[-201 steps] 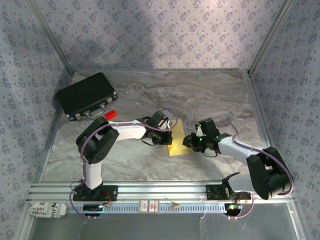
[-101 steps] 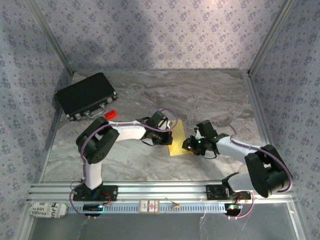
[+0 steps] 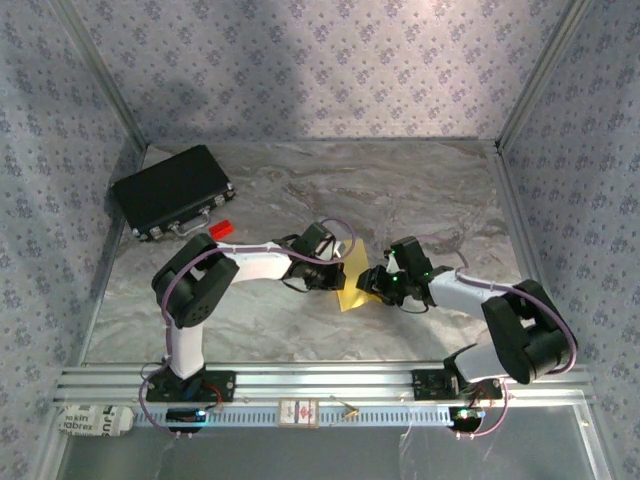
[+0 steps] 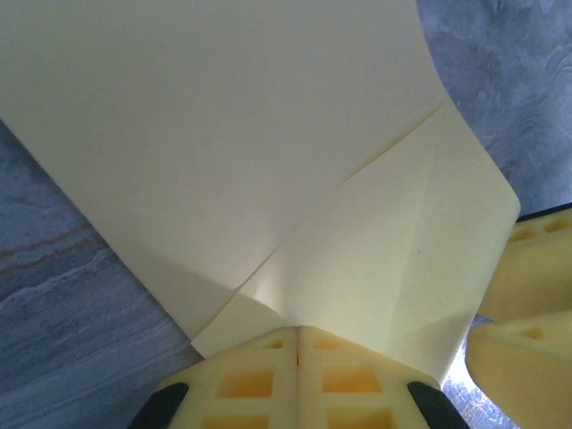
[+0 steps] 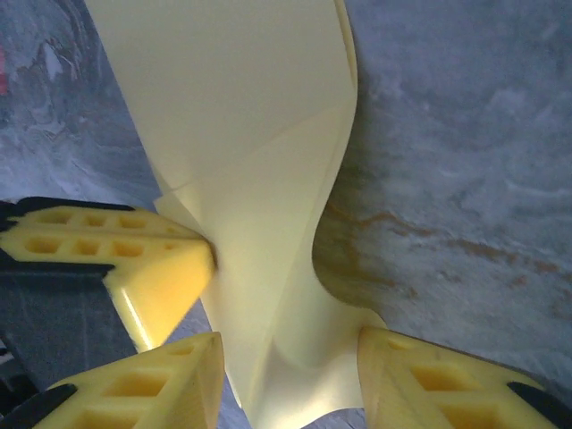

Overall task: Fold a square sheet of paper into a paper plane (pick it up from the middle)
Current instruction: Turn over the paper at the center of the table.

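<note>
On the table [image 3: 420,190] in the overhead view, the sheet of paper [image 3: 352,290] sits partly folded near the middle, between the two arms. It is well apart from the black case [image 3: 172,190] and the red block [image 3: 220,229] at the far left. The left claw [image 3: 328,274] meets the sheet's left side and the right claw [image 3: 377,286] its right side. In the left wrist view, the left claw is pressed together on the near edge of the sheet, pinching it where a diagonal crease ends. A folded flap lies to the right. Hold this pinch firm so the sheet cannot slide. In the right wrist view, the right claw is spread, and the raised, curved flap passes between its fingers [image 5: 420,375] without being gripped. The step in hand appears to be setting a fold. Bring the flap down flat, align its edge with the crease, then press along the fold line. A lifted edge risks a skewed crease.
</note>
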`<state>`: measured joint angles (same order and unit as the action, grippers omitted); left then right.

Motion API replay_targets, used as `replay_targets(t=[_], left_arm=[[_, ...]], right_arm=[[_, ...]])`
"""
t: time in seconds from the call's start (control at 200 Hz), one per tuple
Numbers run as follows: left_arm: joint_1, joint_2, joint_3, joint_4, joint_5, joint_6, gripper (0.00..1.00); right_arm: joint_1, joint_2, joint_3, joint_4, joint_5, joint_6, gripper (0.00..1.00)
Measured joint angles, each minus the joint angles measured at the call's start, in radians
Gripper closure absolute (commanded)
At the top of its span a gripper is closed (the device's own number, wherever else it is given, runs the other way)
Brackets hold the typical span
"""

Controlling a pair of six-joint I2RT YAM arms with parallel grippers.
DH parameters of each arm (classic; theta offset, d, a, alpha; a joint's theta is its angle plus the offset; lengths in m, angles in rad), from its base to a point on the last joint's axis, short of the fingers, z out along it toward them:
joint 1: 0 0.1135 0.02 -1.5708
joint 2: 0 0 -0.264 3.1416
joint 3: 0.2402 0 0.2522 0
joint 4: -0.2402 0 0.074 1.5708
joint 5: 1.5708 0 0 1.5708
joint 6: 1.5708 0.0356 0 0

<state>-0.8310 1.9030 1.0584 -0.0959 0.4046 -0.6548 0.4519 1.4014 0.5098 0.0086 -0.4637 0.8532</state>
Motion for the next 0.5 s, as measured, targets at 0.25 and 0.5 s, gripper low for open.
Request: replay_targets(t=[0.25,0.5], left_arm=[[0.0,0.0,-0.001,0.004,0.003,0.0,0.96],[0.0,0.0,-0.001,0.004,0.003,-0.001,0.96]], right_arm=[[-0.066,0.047,0.049,0.039,-0.038,-0.008,0.54],[-0.099,0.097,0.069,0.08,-0.077,-0.008,0.56]])
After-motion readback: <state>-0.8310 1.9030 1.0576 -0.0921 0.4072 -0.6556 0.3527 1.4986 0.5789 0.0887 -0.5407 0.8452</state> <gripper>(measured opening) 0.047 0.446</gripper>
